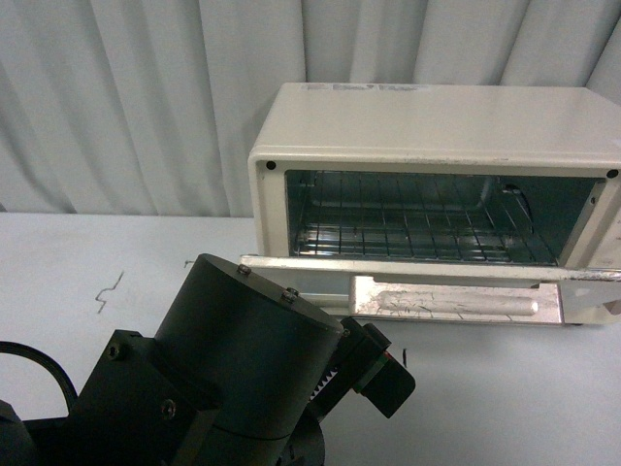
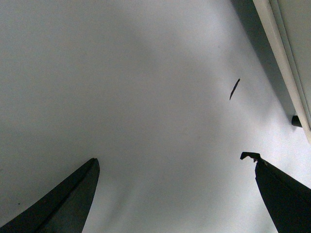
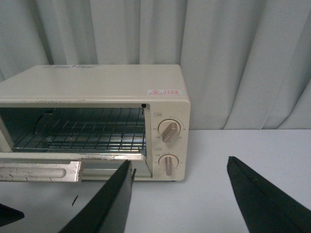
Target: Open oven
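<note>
The cream-white boxy toaster oven (image 1: 427, 126) is sitting by the white desk's (image 1: 87, 252) far right corner, its glass door (image 1: 456, 296) only partly open. My left gripper (image 2: 172, 158) and right gripper (image 3: 178, 161) are gaping wide, holding nothing. I reckon I should be drawing away without snagging that door.

Small boxy cream-white oven (image 1: 437, 121), upright on the bench (image 1: 87, 262), right of centre, front toward the robot. Door (image 1: 364, 296) partly open, still tilted up from the lower front edge, pale bar handle (image 1: 456, 303) along it. Cavity exposed, wire rack (image 1: 417, 233) level inside. Two round beige knobs (image 3: 169, 131) stacked on the right-hand panel; red-and-white sticker (image 3: 164, 92) on top.
</note>
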Available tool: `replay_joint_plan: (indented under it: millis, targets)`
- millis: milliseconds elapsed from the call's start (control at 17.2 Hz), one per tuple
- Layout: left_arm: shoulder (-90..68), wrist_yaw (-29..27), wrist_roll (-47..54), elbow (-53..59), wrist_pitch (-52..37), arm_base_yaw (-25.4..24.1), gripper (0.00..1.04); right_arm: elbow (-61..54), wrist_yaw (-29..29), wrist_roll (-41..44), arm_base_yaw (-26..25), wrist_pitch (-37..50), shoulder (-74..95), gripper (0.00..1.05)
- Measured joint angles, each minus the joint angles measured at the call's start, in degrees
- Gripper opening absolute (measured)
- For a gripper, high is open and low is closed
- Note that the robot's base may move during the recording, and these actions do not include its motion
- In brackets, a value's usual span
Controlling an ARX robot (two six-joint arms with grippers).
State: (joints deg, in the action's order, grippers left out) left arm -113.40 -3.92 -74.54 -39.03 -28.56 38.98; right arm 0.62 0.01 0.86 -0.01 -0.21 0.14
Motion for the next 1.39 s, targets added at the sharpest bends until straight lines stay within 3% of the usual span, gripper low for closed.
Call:
replay_joint_plan:
  millis: [232, 290, 406, 464, 580, 812, 1103, 1277, 1393]
  targets:
    - [-0.04, -1.33, -0.7, 0.46, -2.01, 0.37, 0.98, 0.0, 0.02, 0.0, 0.0, 0.0, 0.0, 0.96]
    - [-0.5, -7.98, -3.74, 2.54, -7.06, 1.42, 0.98, 0.0, 0.0, -0.02, 0.0, 0.0, 0.0, 1.0]
    - [-0.13, -13.22, -6.75, 3.96, -8.87, 2.03, 0.98, 0.0, 0.0, -0.02, 0.0, -0.02, 0.0, 0.98]
    - [0.63, -13.14, -6.78, 4.81, -9.42, 1.99, 0.98, 0.0, 0.0, -0.02, 0.0, 0.0, 0.0, 0.98]
    - [4.31, -11.74, -5.79, 8.79, -11.21, 0.96, 0.98, 0.0, 0.0, -0.02, 0.0, -0.02, 0.0, 0.98]
    - [15.89, -4.24, 1.9, 18.43, -13.57, -5.68, 0.98, 0.0, 0.0, 0.0, 0.0, 0.0, 0.0, 0.98]
    - [30.69, 2.82, 13.6, 25.03, -5.49, -12.04, 0.98, 0.0, 0.0, -0.02, 0.0, 0.0, 0.0, 0.98]
    - [39.06, 2.27, 18.93, 25.79, 0.74, -13.4, 0.98, 0.0, 0.0, -0.02, 0.0, 0.0, 0.0, 0.98]
    - [46.03, -1.49, 23.08, 25.2, 6.84, -13.33, 0.98, 0.0, 0.0, -0.02, 0.0, 0.0, 0.0, 0.98]
